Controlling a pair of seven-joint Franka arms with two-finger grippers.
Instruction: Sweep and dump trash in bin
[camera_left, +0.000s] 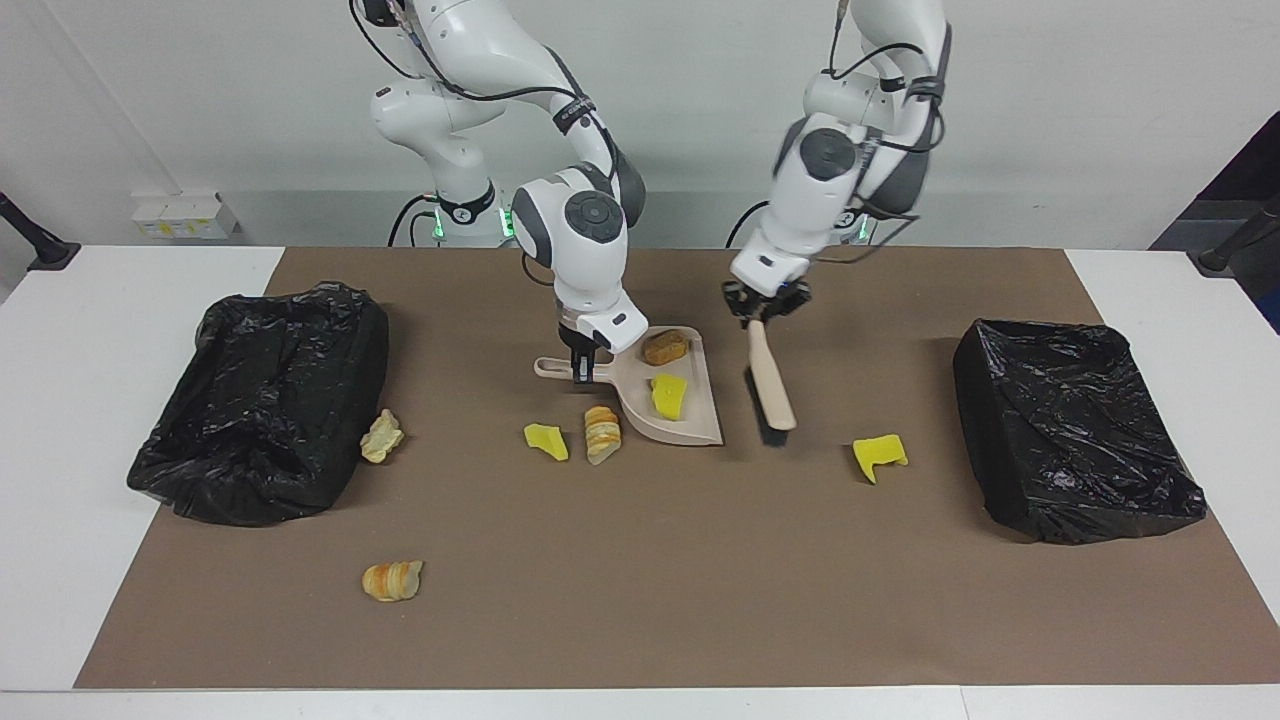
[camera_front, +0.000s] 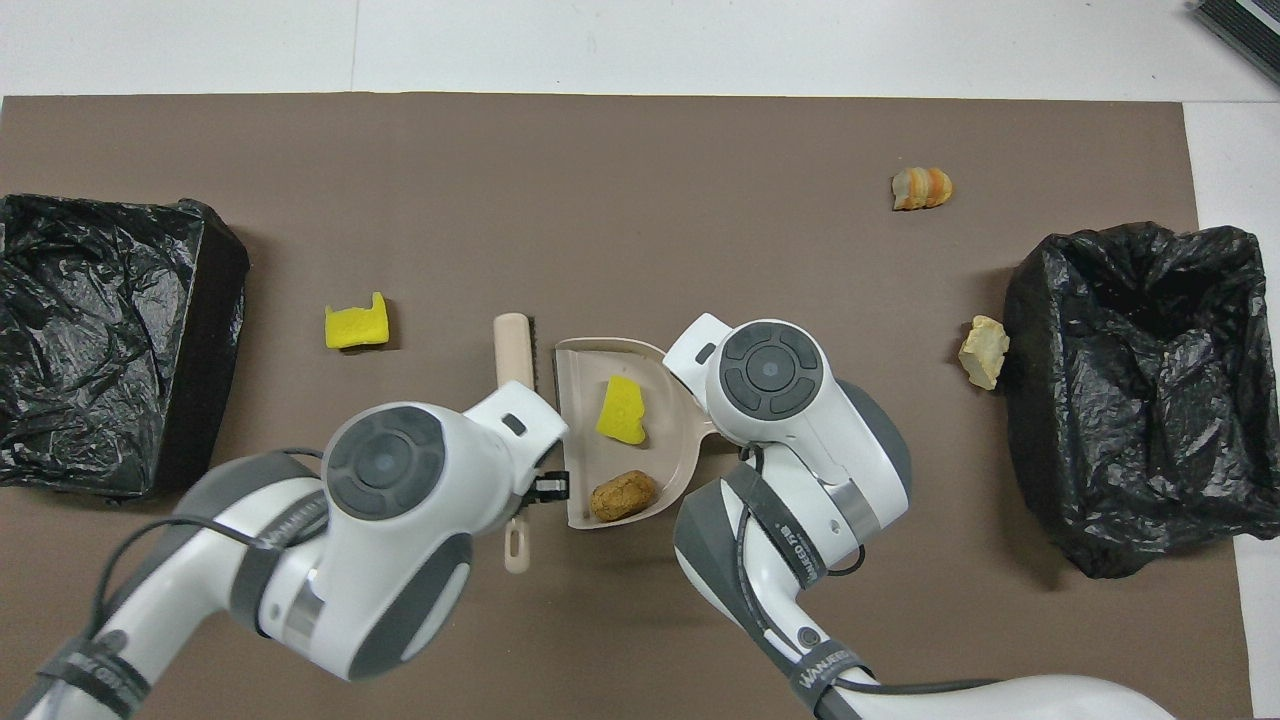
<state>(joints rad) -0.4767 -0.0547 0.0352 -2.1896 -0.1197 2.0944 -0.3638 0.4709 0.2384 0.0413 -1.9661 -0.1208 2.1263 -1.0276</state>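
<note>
Brown mat (camera_left: 640, 600), black bins (camera_left: 265, 400) flanking trash (camera_left: 545, 440)

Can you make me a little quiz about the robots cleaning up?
1. True or false: the left gripper holds the brush.
2. How many trash bits lie in the dustpan?
3. What is nearest the yellow sponge chunk lying alone on the mat? A) brush B) dustpan handle

Key: 1 true. 2 two: a brown lump and a yellow sponge piece. 3 A.
</note>
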